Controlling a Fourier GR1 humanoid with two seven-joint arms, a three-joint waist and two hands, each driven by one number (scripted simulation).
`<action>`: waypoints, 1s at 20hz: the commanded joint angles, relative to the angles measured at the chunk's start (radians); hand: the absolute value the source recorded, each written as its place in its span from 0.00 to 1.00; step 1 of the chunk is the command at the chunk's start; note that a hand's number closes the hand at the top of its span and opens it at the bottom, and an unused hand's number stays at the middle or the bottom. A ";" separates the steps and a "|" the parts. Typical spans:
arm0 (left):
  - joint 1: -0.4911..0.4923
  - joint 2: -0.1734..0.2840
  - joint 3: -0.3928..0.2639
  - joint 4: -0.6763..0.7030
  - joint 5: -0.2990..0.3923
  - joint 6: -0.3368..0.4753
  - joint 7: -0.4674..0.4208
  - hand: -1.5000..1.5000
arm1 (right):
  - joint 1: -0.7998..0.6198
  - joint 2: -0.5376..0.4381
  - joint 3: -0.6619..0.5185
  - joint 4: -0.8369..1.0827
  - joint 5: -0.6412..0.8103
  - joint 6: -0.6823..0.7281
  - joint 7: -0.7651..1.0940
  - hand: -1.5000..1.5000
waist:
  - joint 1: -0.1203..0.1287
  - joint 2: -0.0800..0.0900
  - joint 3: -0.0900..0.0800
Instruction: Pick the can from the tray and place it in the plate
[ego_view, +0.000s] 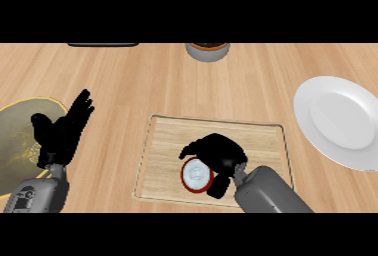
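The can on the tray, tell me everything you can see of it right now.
The can shows a pale silvery round top and a red side. It sits in the lower middle of the wooden tray; whether it rests on the wood or is lifted cannot be told. The right hand is curled round it from the right, hiding much of the side. The white plate lies apart, to the right.

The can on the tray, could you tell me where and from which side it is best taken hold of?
Grip the can round its red side wall, not the flat silver top, which offers nothing to curl round. Come from its right, where the right hand already curls round it; the plate also lies that way. The can stands on the wooden tray. The left hand rests open at the left.
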 joint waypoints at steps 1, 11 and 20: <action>0.018 0.034 0.031 -0.078 0.036 -0.040 0.071 0.50 | -0.004 0.047 0.039 0.033 0.039 0.019 -0.038 1.00 | 0.004 0.001 0.001; 0.037 -0.014 0.011 -0.039 -0.013 -0.025 0.006 0.50 | 0.050 0.090 -0.094 0.071 0.073 -0.147 0.021 1.00 | 0.005 0.004 0.001; 0.004 0.009 0.038 0.006 0.002 -0.048 -0.016 0.50 | -0.102 0.062 -0.365 0.213 0.258 -0.519 0.258 1.00 | 0.006 0.007 0.000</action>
